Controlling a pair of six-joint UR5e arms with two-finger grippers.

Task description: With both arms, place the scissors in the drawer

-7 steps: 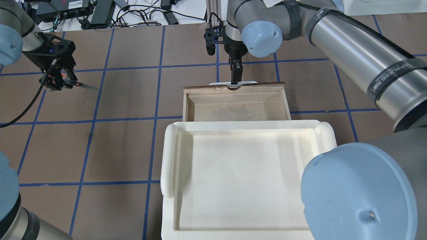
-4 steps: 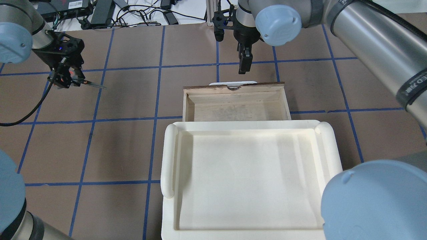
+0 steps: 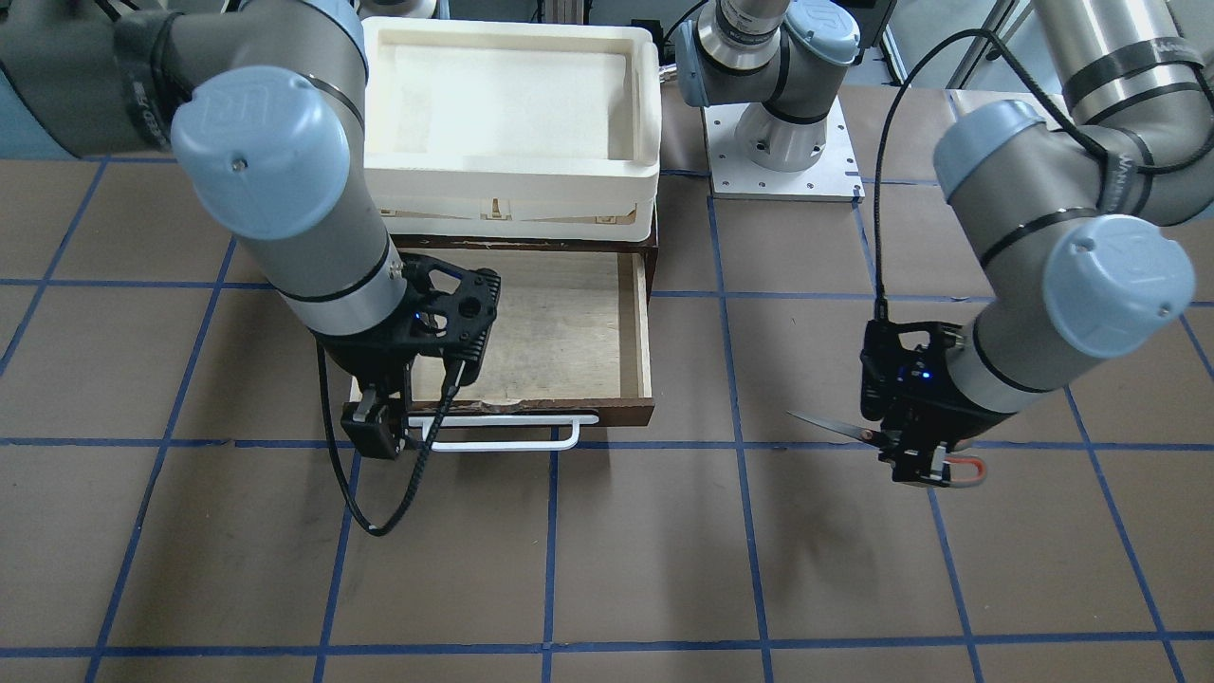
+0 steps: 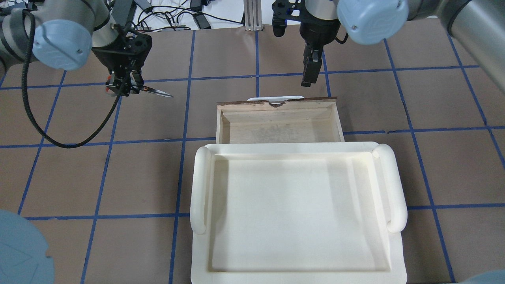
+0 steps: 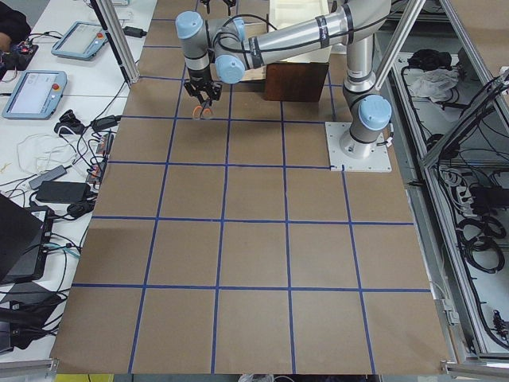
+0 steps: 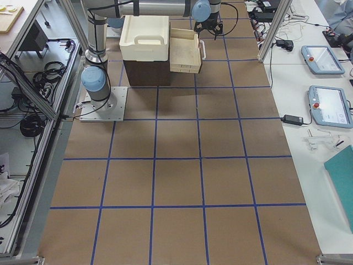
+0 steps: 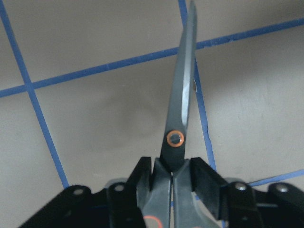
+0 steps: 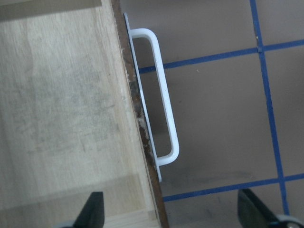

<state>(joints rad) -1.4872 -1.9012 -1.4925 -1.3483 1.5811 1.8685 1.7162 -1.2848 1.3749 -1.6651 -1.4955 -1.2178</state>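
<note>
Left tool [image 4: 124, 85] clamping scissors [image 4: 154, 91], blades protruding

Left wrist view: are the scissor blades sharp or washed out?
Left wrist view: the grey-bladed scissors with orange-ringed pivot are sharp, one pale glare streak along the blade; the tip is cut off at the top edge. Overhead view: small but crisp.

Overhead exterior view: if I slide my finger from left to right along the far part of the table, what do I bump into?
The scissors, held in the left gripper → the white bar handle → the right gripper.
</note>
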